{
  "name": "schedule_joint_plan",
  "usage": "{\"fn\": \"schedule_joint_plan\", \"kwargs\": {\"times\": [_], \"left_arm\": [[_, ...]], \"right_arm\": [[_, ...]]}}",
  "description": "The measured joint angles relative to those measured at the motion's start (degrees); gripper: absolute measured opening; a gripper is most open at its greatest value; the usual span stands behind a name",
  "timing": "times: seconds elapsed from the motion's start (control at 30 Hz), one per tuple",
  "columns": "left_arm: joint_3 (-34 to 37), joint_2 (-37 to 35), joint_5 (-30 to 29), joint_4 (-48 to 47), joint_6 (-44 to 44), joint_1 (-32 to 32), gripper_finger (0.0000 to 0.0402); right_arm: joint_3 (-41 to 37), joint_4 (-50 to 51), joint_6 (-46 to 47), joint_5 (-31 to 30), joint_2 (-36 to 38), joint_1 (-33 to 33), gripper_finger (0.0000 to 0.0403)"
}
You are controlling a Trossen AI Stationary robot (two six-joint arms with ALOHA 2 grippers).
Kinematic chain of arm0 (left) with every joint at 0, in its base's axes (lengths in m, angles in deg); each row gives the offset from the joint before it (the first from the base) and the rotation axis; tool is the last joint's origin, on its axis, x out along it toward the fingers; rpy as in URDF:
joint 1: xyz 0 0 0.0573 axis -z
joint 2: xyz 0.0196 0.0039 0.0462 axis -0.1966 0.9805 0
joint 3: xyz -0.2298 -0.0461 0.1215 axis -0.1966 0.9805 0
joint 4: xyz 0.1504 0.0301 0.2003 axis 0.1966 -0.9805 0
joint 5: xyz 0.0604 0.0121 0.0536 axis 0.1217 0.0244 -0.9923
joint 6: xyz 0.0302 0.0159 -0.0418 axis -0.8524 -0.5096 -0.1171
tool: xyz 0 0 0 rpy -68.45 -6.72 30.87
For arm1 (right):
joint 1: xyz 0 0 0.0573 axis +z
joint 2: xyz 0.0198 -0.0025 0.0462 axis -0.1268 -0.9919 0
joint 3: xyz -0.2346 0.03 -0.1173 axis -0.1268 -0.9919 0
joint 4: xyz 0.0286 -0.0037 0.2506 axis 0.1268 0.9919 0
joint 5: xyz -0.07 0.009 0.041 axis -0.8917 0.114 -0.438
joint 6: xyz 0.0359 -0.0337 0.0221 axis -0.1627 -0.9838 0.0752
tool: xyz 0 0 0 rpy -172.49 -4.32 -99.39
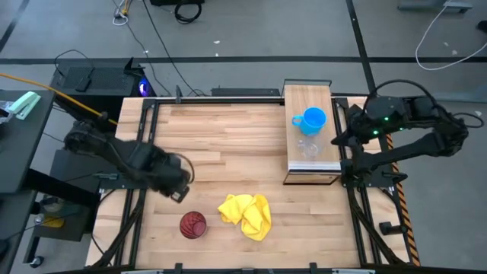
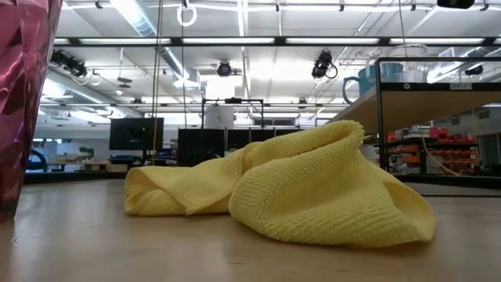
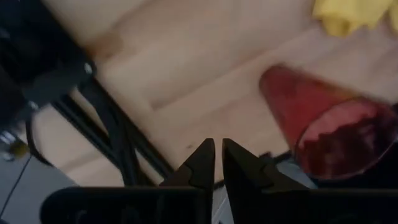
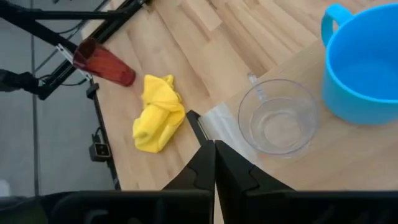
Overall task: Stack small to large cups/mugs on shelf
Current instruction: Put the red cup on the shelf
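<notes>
The dark red ribbed tumbler (image 1: 192, 224) stands upright on the tabletop near the front left; it also shows in the left wrist view (image 3: 329, 127) and the low view (image 2: 23, 94). The blue mug (image 1: 311, 119) and the small clear cup (image 1: 307, 148) stand on the light-wood shelf (image 1: 312, 164) at the right; both show in the right wrist view, the mug (image 4: 364, 68) and the cup (image 4: 277, 118). My left gripper (image 3: 217, 155) is shut and empty, above the table left of the tumbler. My right gripper (image 4: 214, 152) is shut and empty, above the shelf's right edge.
A crumpled yellow cloth (image 1: 247, 215) lies on the tabletop right of the tumbler. Black frame rails (image 1: 141, 152) run along the table's left and right sides. Bare wood (image 1: 228, 137) lies between the left arm and the shelf.
</notes>
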Motion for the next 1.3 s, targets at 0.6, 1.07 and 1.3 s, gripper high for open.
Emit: {"fn": "schedule_joint_plan", "kwargs": {"times": [0.6, 1.07, 1.3], "left_arm": [[7.80, 2.79, -2.04, 19.01, 9.68, 6.82, 0.0101], [9.46, 5.93, -2.17, 25.53, 8.06, 6.68, 0.0119], [9.45, 7.32, -2.22, 25.10, 7.95, 6.27, 0.0110]], "right_arm": [[0.02, -0.06, 0.18, -1.79, 0.22, 0.16, 0.0012], [0.02, -0.10, 0.09, -2.83, 0.07, 0.16, 0.0013], [0.02, -0.10, 0.02, -2.83, 0.07, 0.16, 0.0013]]}}
